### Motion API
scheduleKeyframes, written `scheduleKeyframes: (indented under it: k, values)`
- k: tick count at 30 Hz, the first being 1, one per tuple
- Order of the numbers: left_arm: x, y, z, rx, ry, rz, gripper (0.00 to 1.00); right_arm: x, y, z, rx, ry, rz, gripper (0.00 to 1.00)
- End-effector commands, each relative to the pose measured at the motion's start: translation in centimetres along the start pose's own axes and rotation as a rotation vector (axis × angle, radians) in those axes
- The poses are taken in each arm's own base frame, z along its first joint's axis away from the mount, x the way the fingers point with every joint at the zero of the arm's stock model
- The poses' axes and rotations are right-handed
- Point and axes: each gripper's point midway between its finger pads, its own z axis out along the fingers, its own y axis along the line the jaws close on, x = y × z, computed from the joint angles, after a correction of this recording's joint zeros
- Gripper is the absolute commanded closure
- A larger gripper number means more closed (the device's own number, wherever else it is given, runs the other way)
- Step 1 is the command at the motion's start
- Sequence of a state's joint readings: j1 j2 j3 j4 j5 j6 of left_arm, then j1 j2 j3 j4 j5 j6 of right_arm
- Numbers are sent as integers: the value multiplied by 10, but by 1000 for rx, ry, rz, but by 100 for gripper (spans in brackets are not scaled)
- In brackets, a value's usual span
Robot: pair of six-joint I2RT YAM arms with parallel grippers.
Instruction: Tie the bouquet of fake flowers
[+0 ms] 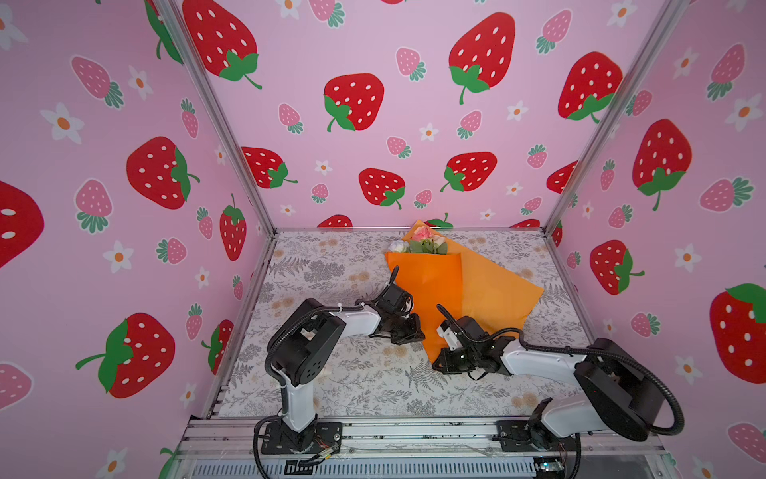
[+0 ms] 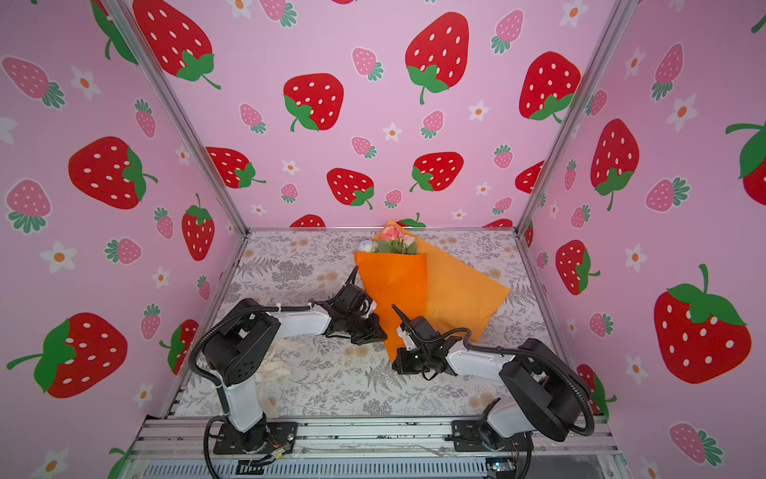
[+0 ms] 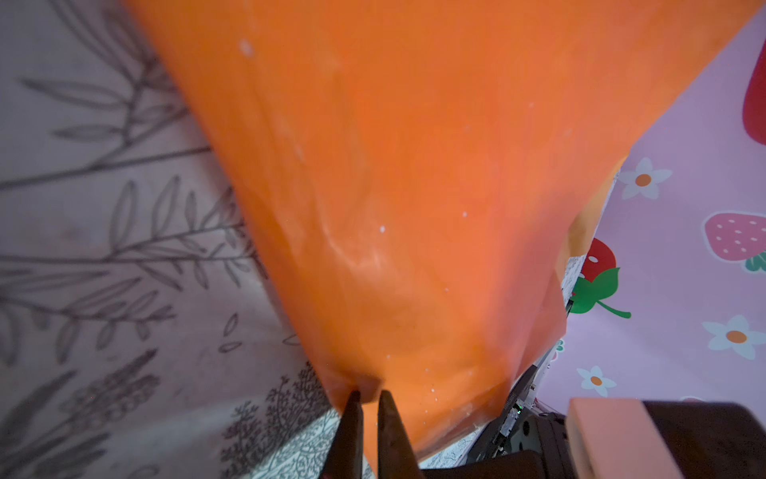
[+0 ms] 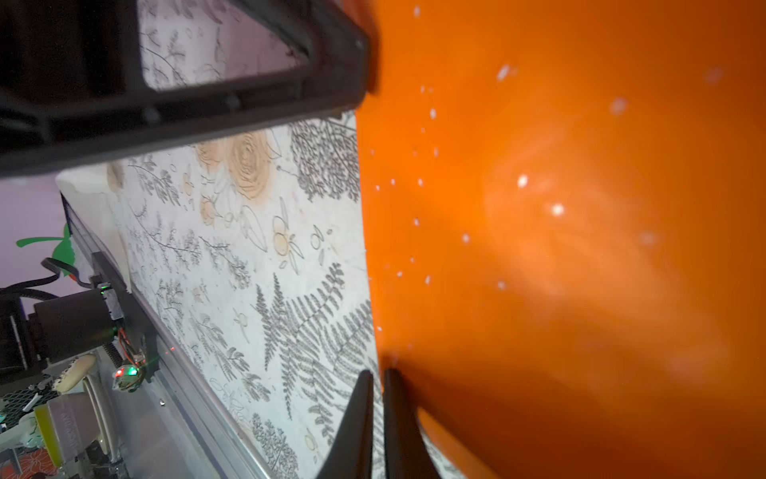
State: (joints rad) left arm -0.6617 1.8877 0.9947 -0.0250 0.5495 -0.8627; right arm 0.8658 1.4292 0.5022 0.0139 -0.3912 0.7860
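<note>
My left claw (image 3: 368, 393) is drawn in narrow, pinching a small fold at the edge of the orange wrapping paper (image 3: 414, 186). In the left wrist view the sheet bunches right between my two fingertips. My right claw (image 4: 378, 372) is just as narrow. Its tips sit on the paper's edge where the sheet tapers, and a corner of orange runs down into the slit between them (so I read it as a grip on the paper, not on air).

The bouquet of fake flowers (image 1: 422, 240) is at the paper's wide far end. Pink, white and peach heads with green leaves poke out past its upper border. The stems are hidden inside the wrap, so I cannot tell how far along the paper they run.

In both top views my left claw is at the paper's left edge, down toward the narrow end. My right claw holds the pointed near tip. The flower heads are well apart from both claws, with nearly the whole length of the paper between us. The paper's right flap spreads flat on the floral table cover (image 1: 352, 373).
</note>
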Motion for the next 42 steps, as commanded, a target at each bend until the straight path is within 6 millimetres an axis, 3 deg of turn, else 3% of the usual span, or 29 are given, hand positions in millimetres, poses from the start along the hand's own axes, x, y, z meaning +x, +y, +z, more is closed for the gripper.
scheduleKeyframes:
  k: [1,5,8,10,13,14,16,21,25,32,42]
  values:
    - [-3,-4,4,3,1,1,88,16,-17,1,51,28,32,88]
    - [-4,-8,2,10,-4,6,88,6,0,-7,-4,-2,20,89]
    - [-6,-20,-5,35,-16,34,87,-13,13,-28,-13,-93,10,88]
    - [-6,-35,-11,62,-24,74,85,-29,10,-48,15,-177,26,87]
    - [-2,-57,-16,85,-20,143,82,-45,-13,-81,87,-299,91,84]
    - [1,-65,-15,91,-8,170,81,-48,-31,-94,130,-339,137,82]
    - [11,-77,-9,93,27,221,81,-48,-65,-114,199,-391,232,80]
    - [44,-97,20,105,139,298,81,-37,-121,-140,275,-432,369,73]
    - [64,-100,44,106,206,295,83,-41,-144,-148,311,-431,458,68]
    - [86,-94,66,95,282,285,84,-51,-187,-170,316,-536,605,61]
    - [86,-101,72,128,295,300,82,-64,-219,-175,284,-555,641,58]
